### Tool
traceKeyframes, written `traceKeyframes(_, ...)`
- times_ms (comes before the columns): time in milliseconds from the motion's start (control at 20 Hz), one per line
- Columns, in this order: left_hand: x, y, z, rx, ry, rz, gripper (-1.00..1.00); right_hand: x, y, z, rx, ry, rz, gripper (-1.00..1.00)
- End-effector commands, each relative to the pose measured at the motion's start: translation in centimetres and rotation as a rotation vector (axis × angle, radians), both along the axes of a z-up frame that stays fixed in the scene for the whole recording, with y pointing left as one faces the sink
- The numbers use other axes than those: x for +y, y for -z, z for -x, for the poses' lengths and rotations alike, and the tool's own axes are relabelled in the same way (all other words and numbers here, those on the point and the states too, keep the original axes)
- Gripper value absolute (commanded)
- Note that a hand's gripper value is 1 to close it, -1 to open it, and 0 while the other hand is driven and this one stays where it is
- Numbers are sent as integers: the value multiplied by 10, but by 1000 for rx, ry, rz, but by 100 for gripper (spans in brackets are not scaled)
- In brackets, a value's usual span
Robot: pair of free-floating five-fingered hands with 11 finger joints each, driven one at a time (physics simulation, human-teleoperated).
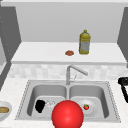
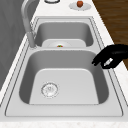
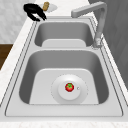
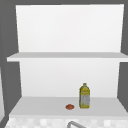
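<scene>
One bottle [image 1: 84, 42], two basins (one sink [image 1: 25, 100]), one strawberry [image 1: 86, 107].

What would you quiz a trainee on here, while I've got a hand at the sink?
1. True or false: the plate with the red fruit lies in the left basin.
2. What stands on the shelf beside the small reddish thing? A) yellow bottle B) mug C) kettle
3. Where is the left hand?
Key: 1 false, the plate lies in the right basin. 2 A. 3 At the front rim of the left basin, holding nothing.
</scene>
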State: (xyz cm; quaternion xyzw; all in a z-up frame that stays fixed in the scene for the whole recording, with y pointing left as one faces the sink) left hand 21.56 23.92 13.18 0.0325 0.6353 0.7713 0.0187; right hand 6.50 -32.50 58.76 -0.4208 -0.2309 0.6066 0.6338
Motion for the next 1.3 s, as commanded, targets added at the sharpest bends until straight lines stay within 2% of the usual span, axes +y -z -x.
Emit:
traceKeyframes(0, 0, 0, 0, 0, 0, 0, 0, -3, 9, 7, 24, 27, 0, -100)
traceKeyframes(150, 0, 0, 0, 0, 0, 0, 0, -15, 15, 10, 18, 36, -24, -100)
traceKeyframes(500, 0, 0, 0, 0, 0, 0, 0, -46, 36, 14, 15, -1, -75, -100)
traceKeyframes(650, 0, 0, 0, 0, 0, 0, 0, -59, 53, 16, 16, -46, -65, -100)
traceKeyframes(800, 0, 0, 0, 0, 0, 0, 0, -66, 68, 16, 15, -54, -58, -100)
traceKeyframes(1250, 0, 0, 0, 0, 0, 0, 0, -103, 111, 15, 18, -126, -125, -100)
